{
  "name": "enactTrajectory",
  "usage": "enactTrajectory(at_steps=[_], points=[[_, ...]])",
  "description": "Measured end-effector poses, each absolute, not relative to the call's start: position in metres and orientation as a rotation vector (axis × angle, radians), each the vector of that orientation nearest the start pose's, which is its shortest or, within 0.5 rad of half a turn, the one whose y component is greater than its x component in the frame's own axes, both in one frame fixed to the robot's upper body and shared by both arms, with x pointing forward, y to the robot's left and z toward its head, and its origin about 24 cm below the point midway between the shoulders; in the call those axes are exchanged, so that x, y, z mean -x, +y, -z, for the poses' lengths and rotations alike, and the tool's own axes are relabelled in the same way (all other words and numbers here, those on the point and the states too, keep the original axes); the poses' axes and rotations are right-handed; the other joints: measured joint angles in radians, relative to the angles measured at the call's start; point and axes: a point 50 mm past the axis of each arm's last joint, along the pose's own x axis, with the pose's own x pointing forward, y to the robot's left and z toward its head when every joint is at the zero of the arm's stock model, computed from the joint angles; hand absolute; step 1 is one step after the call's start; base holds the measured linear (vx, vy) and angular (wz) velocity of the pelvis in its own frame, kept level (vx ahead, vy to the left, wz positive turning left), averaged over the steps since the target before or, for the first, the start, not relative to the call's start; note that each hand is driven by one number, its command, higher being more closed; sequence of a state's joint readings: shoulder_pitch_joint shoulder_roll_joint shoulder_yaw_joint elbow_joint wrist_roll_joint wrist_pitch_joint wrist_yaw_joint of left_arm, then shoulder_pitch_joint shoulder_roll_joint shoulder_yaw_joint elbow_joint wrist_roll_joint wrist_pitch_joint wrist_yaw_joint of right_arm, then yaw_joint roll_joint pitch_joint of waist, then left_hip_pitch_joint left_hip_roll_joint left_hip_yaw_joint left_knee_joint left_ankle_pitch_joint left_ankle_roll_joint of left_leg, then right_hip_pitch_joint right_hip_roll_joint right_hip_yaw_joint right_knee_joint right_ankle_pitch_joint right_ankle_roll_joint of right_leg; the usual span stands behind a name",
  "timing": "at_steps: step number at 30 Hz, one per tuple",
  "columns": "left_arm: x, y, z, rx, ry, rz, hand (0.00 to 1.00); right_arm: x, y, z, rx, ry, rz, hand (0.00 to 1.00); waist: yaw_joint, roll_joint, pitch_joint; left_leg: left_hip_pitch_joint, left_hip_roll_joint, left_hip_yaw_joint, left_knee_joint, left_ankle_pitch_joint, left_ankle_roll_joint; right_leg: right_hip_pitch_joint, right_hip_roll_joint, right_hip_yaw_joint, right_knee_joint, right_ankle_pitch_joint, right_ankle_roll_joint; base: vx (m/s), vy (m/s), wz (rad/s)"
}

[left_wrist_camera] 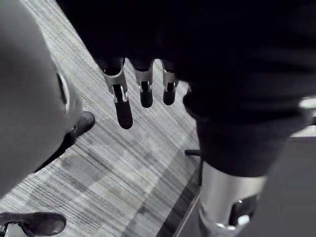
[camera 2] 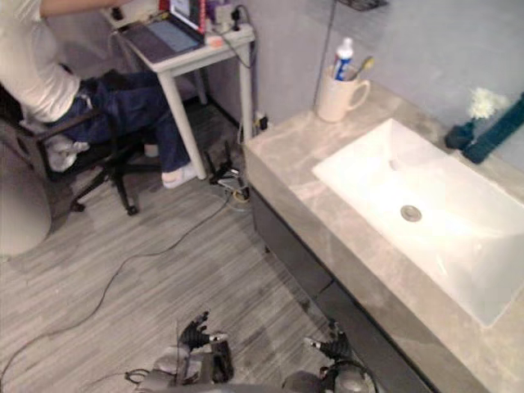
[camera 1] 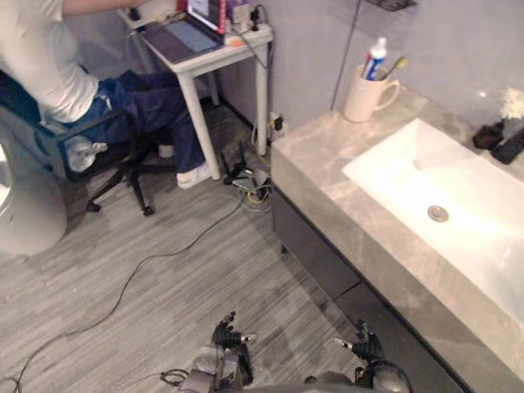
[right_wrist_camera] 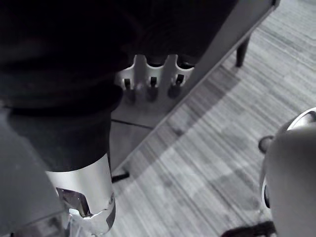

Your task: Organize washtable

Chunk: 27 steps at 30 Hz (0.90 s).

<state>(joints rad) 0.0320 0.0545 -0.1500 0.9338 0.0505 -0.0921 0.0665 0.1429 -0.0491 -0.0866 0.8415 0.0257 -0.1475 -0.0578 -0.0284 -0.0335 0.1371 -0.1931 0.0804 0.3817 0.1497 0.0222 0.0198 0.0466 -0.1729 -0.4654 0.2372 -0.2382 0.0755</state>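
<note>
Hanging low over the floor at the near edge, the left robot hand [camera 1: 232, 337] and right robot hand [camera 1: 364, 344] are both empty, with fingers straight and loosely spread. Task items stand well apart from them. The mug [camera 1: 364, 94] with toothpaste [camera 1: 376, 59] sits at the worktop's [camera 1: 319, 155] far left corner. The vase [camera 1: 490, 133] and dark bottle [camera 1: 512, 147] are far right, behind the basin [camera 1: 385, 168]. Risks noted: a rising arm may clip the worktop edge, and a careless sweep could tip the top-heavy mug or knock the vase into the basin.
</note>
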Motion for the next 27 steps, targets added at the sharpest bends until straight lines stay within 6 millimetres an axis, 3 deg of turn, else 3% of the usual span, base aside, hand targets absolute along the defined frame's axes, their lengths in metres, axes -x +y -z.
enactTrajectory(at_steps=[4,10,12,13,14,16,17,19,21,22,24,26,27], points=[[-0.141,0.159,0.143,-0.203,0.883,0.062,0.0,-0.124,-0.176,0.141,-0.019,0.844,0.168,0.0,0.012,0.0,0.0,0.028,-0.055,-0.021,-0.124,0.058,0.018,0.003,-0.01,0.0,-0.047,0.038,0.022,-0.04,0.135,0.19],[-0.136,0.171,0.145,-0.22,0.902,0.038,0.0,-0.129,-0.172,0.141,-0.017,0.844,0.146,0.0,0.018,0.0,0.001,0.056,-0.094,-0.045,-0.219,0.097,0.029,-0.003,-0.015,0.006,-0.06,0.025,0.036,-0.05,0.084,0.17],[-0.136,0.176,0.145,-0.208,0.903,0.01,0.0,-0.13,-0.171,0.141,-0.016,0.844,0.145,0.0,0.019,-0.012,0.005,0.039,-0.122,-0.052,-0.191,0.072,0.061,-0.002,-0.037,0.009,-0.049,0.004,0.063,0.05,0.101,0.4],[-0.136,0.178,0.144,-0.203,0.9,-0.002,0.0,-0.128,-0.169,0.143,-0.017,0.857,0.141,0.0,0.021,-0.028,0.009,0.011,-0.137,-0.051,-0.124,0.04,0.088,0.0,-0.065,-0.002,-0.025,-0.02,0.099,0.15,0.089,0.52],[-0.138,0.181,0.143,-0.2,0.893,-0.015,0.0,-0.125,-0.171,0.144,-0.01,0.869,0.143,0.0,0.025,-0.036,0.004,-0.016,-0.147,-0.052,-0.048,-0.012,0.089,0.006,-0.092,-0.013,0.0,-0.026,0.142,0.2,0.07,0.47],[-0.136,0.176,0.145,-0.188,0.906,-0.012,0.0,-0.121,-0.18,0.145,0.013,0.884,0.152,0.0,0.023,-0.005,0.007,-0.026,-0.151,-0.124,0.039,-0.094,0.116,-0.069,-0.13,0.062,0.279,0.021,0.105,0.23,0.119,0.63],[-0.133,0.176,0.146,-0.186,0.912,-0.012,0.0,-0.124,-0.182,0.144,0.023,0.874,0.147,0.0,0.019,0.015,0.007,-0.016,-0.149,-0.145,0.04,-0.097,0.114,-0.105,-0.128,0.105,0.352,0.028,0.08,0.24,0.157,1.0],[-0.132,0.177,0.146,-0.173,0.917,-0.024,0.0,-0.13,-0.181,0.143,0.029,0.86,0.138,0.0,0.02,0.014,0.018,0.024,-0.155,-0.236,0.014,-0.101,0.113,-0.178,-0.059,0.167,0.384,-0.07,0.064,0.31,0.11,1.0],[-0.132,0.177,0.146,-0.17,0.919,-0.028,0.0,-0.136,-0.178,0.141,0.038,0.842,0.113,0.0,0.019,0.02,0.033,0.074,-0.159,-0.304,-0.012,-0.1,0.112,-0.233,-0.003,0.184,0.336,-0.079,0.055,0.32,0.046,1.01],[-0.131,0.177,0.147,-0.168,0.926,-0.026,0.0,-0.139,-0.178,0.139,0.047,0.83,0.104,0.0,0.017,0.026,0.038,0.11,-0.161,-0.347,-0.032,-0.102,0.109,-0.277,0.038,0.21,0.291,-0.073,0.054,0.29,0.016,1.05],[-0.129,0.175,0.148,-0.164,0.933,-0.024,0.0,-0.138,-0.18,0.139,0.043,0.827,0.112,0.0,0.01,0.027,0.039,0.16,-0.181,-0.417,-0.06,-0.101,0.108,-0.335,0.07,0.279,0.201,-0.032,0.062,0.27,-0.013,1.16],[-0.127,0.174,0.15,-0.16,0.943,-0.024,0.0,-0.138,-0.182,0.137,0.035,0.819,0.125,0.0,-0.001,0.026,0.039,0.207,-0.215,-0.508,-0.086,-0.101,0.106,-0.363,0.069,0.353,0.115,0.032,0.064,0.36,-0.067,1.59],[-0.124,0.176,0.151,-0.157,0.953,-0.032,0.0,-0.138,-0.182,0.137,0.036,0.814,0.123,0.0,-0.007,0.025,0.039,0.233,-0.232,-0.563,-0.096,-0.111,0.089,-0.381,0.058,0.387,0.107,0.07,0.046,0.37,-0.107,1.58]])
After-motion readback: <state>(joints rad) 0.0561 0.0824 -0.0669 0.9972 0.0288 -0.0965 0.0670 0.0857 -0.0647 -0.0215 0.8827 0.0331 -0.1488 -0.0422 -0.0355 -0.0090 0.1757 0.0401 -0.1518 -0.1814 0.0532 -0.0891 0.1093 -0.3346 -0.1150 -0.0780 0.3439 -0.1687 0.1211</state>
